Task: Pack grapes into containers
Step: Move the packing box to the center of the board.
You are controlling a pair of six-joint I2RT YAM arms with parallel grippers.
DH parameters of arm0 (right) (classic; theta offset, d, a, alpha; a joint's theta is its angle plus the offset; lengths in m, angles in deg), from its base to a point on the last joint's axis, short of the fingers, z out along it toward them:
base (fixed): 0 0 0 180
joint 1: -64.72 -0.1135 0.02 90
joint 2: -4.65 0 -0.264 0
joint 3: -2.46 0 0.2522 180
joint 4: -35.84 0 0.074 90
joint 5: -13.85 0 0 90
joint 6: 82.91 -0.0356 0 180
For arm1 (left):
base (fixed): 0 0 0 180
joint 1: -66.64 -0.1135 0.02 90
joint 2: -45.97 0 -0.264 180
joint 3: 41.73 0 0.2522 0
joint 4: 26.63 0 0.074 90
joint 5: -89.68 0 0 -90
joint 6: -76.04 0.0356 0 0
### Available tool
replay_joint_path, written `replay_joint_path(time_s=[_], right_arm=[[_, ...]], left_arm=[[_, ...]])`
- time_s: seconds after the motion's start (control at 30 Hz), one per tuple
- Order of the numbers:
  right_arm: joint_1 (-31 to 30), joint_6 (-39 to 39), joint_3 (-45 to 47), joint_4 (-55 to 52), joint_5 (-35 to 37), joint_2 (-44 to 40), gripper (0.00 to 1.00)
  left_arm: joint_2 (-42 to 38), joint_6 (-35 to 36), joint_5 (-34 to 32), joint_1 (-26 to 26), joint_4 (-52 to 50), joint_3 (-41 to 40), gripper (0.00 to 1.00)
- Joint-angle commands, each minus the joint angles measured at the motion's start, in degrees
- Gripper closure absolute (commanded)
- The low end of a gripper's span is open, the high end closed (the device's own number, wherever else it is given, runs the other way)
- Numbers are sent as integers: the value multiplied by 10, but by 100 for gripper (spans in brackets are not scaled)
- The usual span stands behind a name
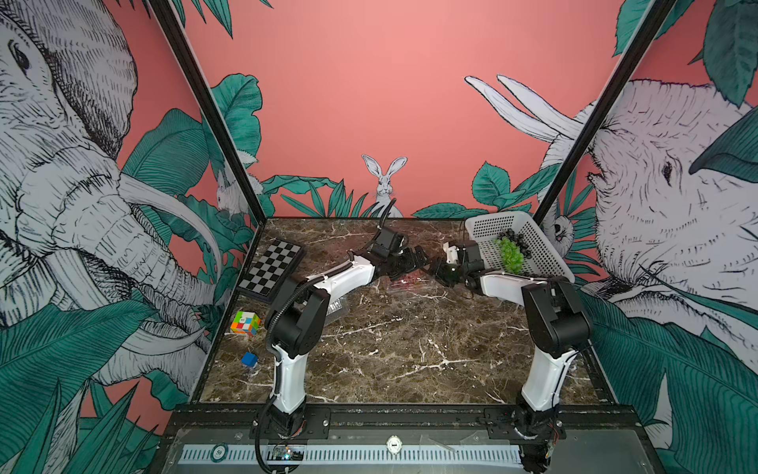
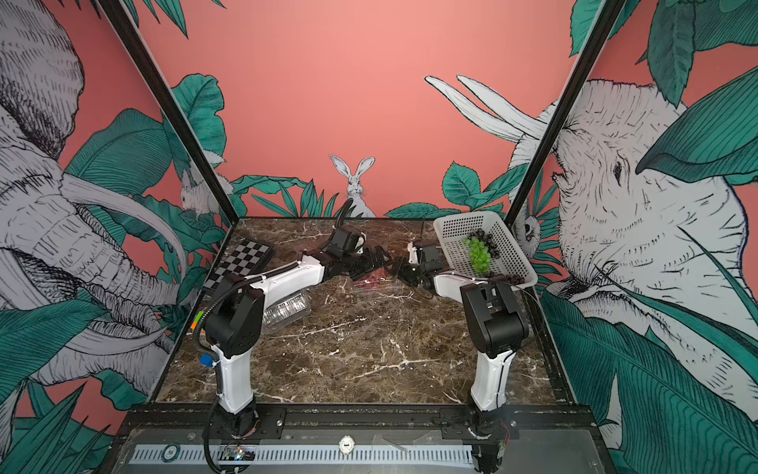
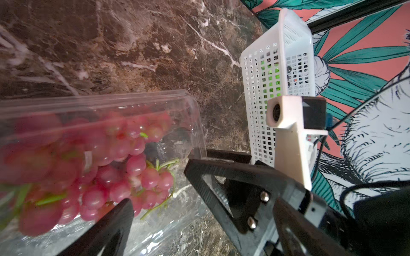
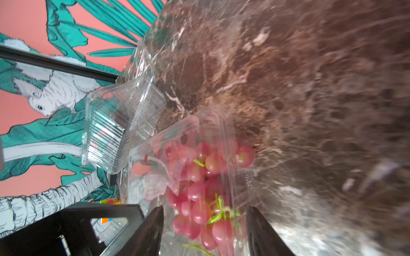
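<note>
Red grapes (image 4: 199,177) sit in clear container (image 3: 111,104), mid tabletop (image 1: 410,349), btwn both arms. Right gripper (image 4: 205,209): jaws partly apart astride container's end; can't tell if pinching. Left gripper (image 1: 420,259) spread wide, just beside it. Green grapes (image 1: 510,254) & dark grapes (image 1: 508,237) lie in white basket (image 1: 484,225), far right corner.

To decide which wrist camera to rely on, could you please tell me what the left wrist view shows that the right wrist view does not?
Only the left wrist view: the white basket, green grapes glimpsed through its holes, and the right arm's wrist camera. Only the right wrist view: an empty clear container and a sliver of the colourful cube. Both: the red grapes lying in a grape-filled container on the marble table.
</note>
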Motion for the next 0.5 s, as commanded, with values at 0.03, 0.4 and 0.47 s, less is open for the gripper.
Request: replay_joint_path(time_s=[0.03, 0.4, 0.47], right_arm=[[-1, 10, -8, 0, -3, -3, 40], [30, 12, 99, 32, -32, -75, 38], [31, -9, 120, 67, -42, -72, 42]], left_arm=[[-32, 6, -4, -4, -2, -13, 0], [-55, 9, -4, -14, 4, -59, 0], [-58, 9, -6, -15, 5, -65, 0]])
